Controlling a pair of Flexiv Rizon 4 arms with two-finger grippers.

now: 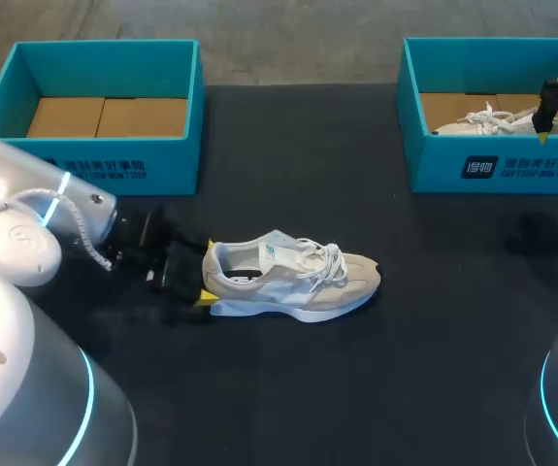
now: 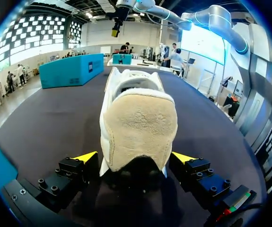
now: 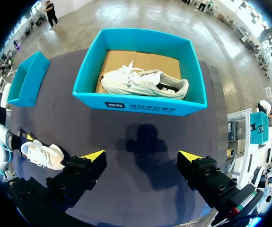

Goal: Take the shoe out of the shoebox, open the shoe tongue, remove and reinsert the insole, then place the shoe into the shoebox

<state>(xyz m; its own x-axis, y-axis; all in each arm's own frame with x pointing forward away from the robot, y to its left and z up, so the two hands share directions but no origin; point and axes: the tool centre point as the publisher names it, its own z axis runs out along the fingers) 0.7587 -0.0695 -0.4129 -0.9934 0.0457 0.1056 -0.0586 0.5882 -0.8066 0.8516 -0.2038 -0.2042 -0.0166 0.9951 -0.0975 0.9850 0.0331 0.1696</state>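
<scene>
Head view: beige suede-and-mesh sneaker (image 1: 293,282) stands upright on the black table (image 1: 356,388); left gripper (image 1: 206,276) is released, spread wide either side of its heel; right gripper (image 3: 141,153) hangs unclenched above the teal cardboard shoebox (image 3: 140,101).

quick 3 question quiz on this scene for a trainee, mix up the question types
1. True or false: the left shoebox holds a shoe.
2. Multiple choice: the left gripper is at which part of the shoe lying on the table? A: toe. B: heel. C: laces.
3. Short answer: the right gripper is open and holds nothing. What lies in the right shoebox ahead of it?

Key: 1 false, only its cardboard floor shows. 2 B. 3 a second shoe.
</scene>
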